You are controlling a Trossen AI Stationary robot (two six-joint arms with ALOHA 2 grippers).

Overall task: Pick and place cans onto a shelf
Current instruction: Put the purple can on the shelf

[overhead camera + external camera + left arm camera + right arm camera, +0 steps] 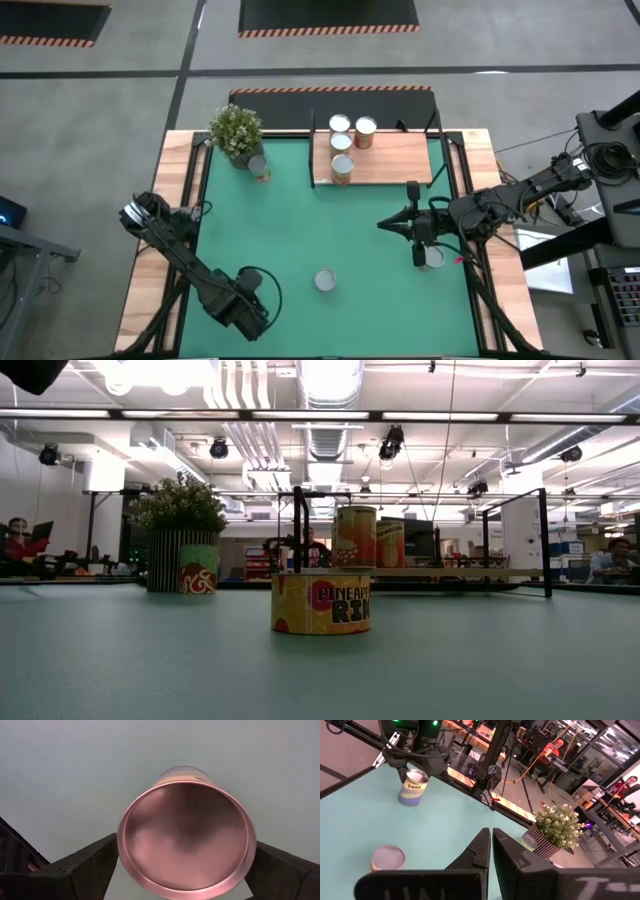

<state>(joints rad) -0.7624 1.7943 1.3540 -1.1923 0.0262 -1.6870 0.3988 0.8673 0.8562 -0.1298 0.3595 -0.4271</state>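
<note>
From above, the flat light-wood shelf with black frame edges (385,158) carries four silver-topped cans (352,127), a fifth can (259,168) stands by the potted green plant (237,130), and a low tin (325,281) sits on the green mat (300,220). The left gripper (250,300) is at the mat's near edge; the right gripper (392,225) hovers mid-mat.

At table level, the yellow pineapple tin (321,603) stands before the shelf (440,572).

The left wrist view shows wide jaws flanking a pinkish-topped can (186,832).

The right wrist view shows closed, empty fingers (479,851).
</note>
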